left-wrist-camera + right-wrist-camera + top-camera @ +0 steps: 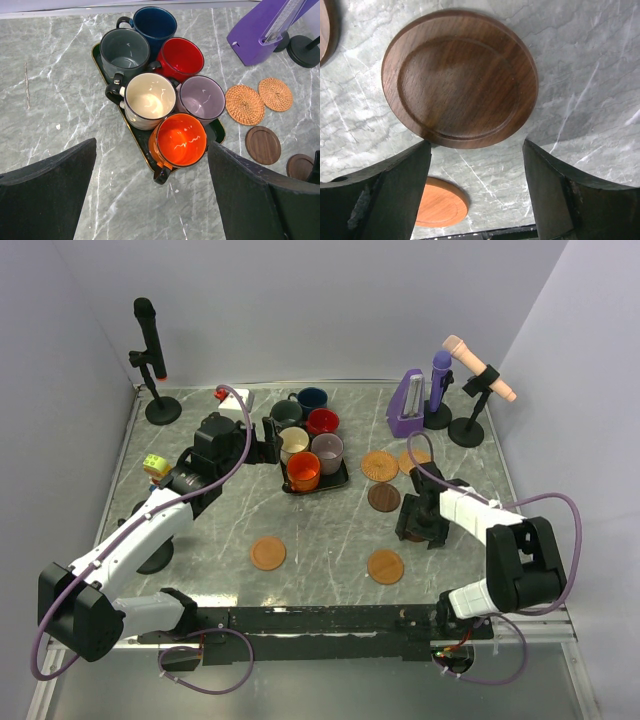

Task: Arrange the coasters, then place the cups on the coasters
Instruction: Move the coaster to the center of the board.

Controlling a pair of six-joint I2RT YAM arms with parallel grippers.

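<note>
The left gripper (270, 441) is held wide open beside the tray (344, 479), likely readied for the six cups (150, 97) crowded there. Two orange coasters (268, 553) are set out in front. The right gripper (476, 150) is poised, jaws apart, over a dark coaster (460, 77) lying flat, seemingly for pickup.

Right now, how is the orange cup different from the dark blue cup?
The orange cup is bright orange; the dark blue cup is navy. The orange cup stands at the tray's near end; the dark blue cup stands at its far end. Both are upright, empty, handled mugs on the tray.
</note>
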